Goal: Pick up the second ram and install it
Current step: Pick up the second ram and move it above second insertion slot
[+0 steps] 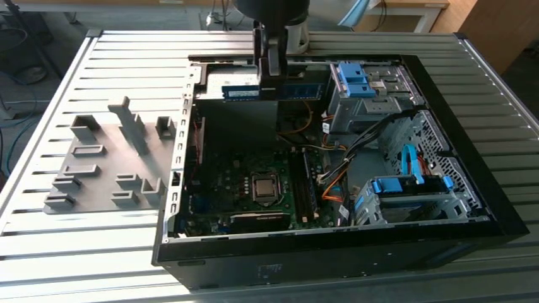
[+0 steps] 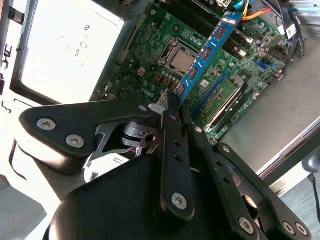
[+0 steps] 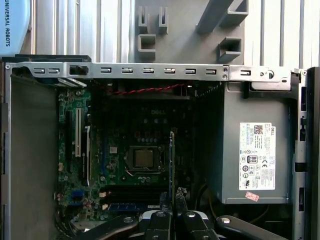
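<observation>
Slatted metal counter underneath everything. On it, open computer case, green motherboard exposed inside. Beside the case, toward the exterior view's left, grey holder tray. Above the case's interior, pincer clenched on the second ram: blue stick held in the air, long edge level, clear of the board. In the second wrist view, fingers pressed against both faces of the stick, over the motherboard near the processor socket.
</observation>
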### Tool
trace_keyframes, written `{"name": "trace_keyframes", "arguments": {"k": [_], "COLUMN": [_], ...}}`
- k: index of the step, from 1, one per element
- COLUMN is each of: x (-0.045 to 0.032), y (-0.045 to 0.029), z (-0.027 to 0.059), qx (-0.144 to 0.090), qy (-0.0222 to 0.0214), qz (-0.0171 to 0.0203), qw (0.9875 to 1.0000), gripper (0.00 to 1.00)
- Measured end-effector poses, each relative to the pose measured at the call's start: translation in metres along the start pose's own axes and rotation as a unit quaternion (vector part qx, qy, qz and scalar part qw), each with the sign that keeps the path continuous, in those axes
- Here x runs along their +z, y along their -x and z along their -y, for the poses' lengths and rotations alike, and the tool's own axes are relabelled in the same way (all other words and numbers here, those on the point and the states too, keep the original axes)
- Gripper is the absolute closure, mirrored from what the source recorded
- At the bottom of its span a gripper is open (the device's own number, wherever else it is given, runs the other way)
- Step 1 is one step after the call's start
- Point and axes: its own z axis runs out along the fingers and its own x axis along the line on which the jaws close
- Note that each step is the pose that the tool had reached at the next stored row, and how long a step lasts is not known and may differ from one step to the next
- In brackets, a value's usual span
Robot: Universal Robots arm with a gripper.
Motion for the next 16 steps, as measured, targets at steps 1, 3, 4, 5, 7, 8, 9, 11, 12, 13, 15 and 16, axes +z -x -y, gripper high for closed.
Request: {"name": "trace_keyframes", "arguments": {"k": [1, 3, 4, 5, 7, 8, 9, 11, 12, 13, 15, 16], "x": [0.0, 0.0, 0.0, 0.0, 0.0, 0.0, 0.0, 0.0, 0.0001, 0.0, 0.0, 0.0001], "y": [0.0, 0.0, 0.0, 0.0, 0.0, 0.0, 0.0, 0.0, 0.0, 0.0, 0.0001, 0.0001], "z": [0.0008, 0.0025, 0.0033, 0.0041, 0.0056, 0.0064, 0.0072, 0.0089, 0.0097, 0.0105, 0.0121, 0.0155], "qx": [0.0, 0.0, 0.0, 0.0, 0.0, 0.0, 0.0, 0.0, 0.0, 0.0, 0.0, 0.0], "qy": [0.0, 0.0, 0.0, 0.0, 0.0, 0.0, 0.0, 0.0, 0.0, 0.0001, 0.0001, 0.0001], "qz": [0.0, 0.0, 0.0, 0.0, 0.0, 0.0, 0.0, 0.0, 0.0, 0.0, 0.0, 0.0], "qw": [1.0, 1.0, 1.0, 1.0, 1.0, 1.0, 1.0, 1.0, 1.0, 1.0, 1.0, 1.0], "gripper": [0.86, 0.86, 0.86, 0.86, 0.86, 0.86, 0.86, 0.86, 0.86, 0.86, 0.86, 0.86]}}
